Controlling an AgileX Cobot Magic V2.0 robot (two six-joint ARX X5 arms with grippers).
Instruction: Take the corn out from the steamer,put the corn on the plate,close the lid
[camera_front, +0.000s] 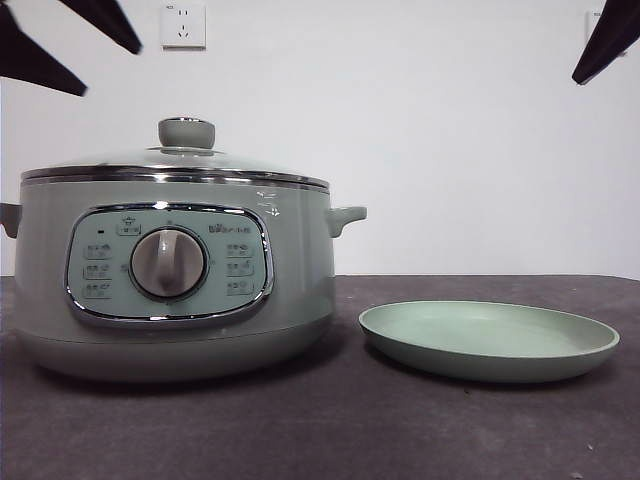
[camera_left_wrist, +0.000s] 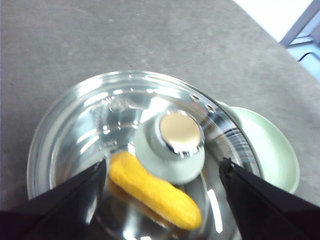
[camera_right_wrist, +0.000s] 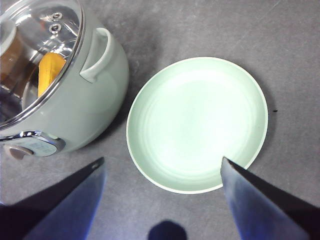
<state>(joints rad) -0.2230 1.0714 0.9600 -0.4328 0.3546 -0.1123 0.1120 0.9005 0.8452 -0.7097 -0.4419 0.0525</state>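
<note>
Quick count: one steamer (camera_front: 170, 290), one lid (camera_front: 175, 165) sitting closed on it, one corn (camera_left_wrist: 152, 190) and one plate (camera_front: 490, 345). Two arms, both up high and holding nothing.

The corn is inside the steamer under the glass lid. The plate sits just beside the steamer on the table (camera_front: 330, 430), not touching it as far as I can tell, with nothing on it.

The surface is a dark grey, slightly mottled tabletop. Behind it is a plain white wall with a wall socket (camera_front: 183, 24) up top. The left wrist view catches a bit of bright floor and something blue past the table's edge, too blurry to say more.

What each view gives you: the front view shows the steamer's control panel with the dial (camera_front: 167, 263), both side handles and the lid's knob, but you can't see the corn from there at all, only black arm tips in the top corners. The left wrist view looks straight down through the lid, so there the corn shows clearly next to the knob, plus a sliver of the plate. The right wrist view has the whole plate from above and just a slice of corn through the lid's edge.

The left gripper (camera_left_wrist: 162, 172) hangs above the lid with jaws spread wide. The right gripper (camera_right_wrist: 162, 167) hovers over the plate, jaws also wide apart.
</note>
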